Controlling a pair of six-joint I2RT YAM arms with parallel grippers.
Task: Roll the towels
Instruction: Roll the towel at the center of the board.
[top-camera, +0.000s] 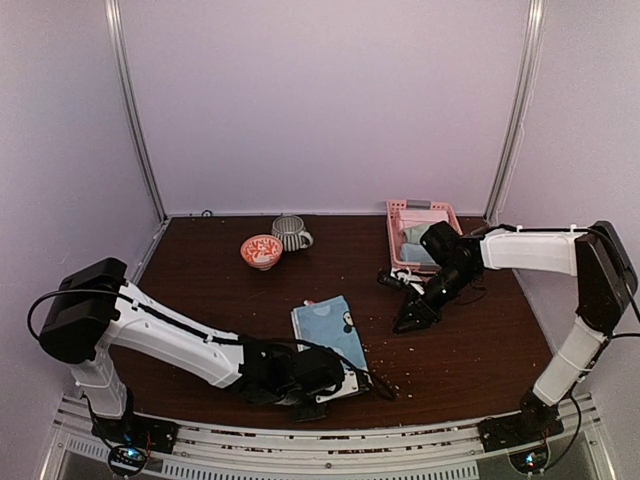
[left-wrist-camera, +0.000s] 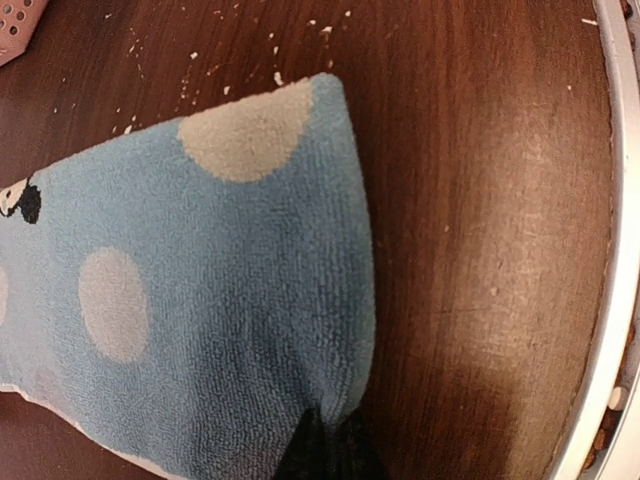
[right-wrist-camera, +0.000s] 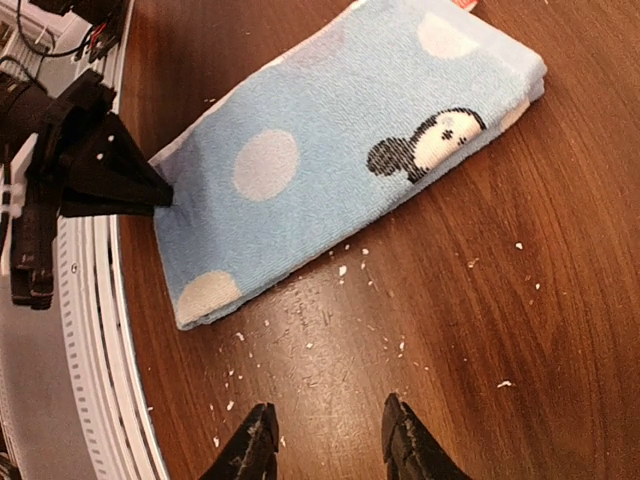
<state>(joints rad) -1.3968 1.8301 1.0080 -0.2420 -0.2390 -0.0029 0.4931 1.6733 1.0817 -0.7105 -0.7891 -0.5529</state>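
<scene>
- One dotted towel lies flat; the left gripper pinches its near edge.
- Right gripper hovers narrowly parted and empty over crumbs, with the towel ahead.
- The top view shows one bowl, one mug and one basket behind the right gripper, holding another towel.

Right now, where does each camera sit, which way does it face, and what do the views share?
Top external: above, behind the arms, looking down on the table; both arms show.
Left wrist: close above the dotted blue towel; left gripper tip shows.
Right wrist: facing that towel; open right gripper shows.
All share the towel.
</scene>
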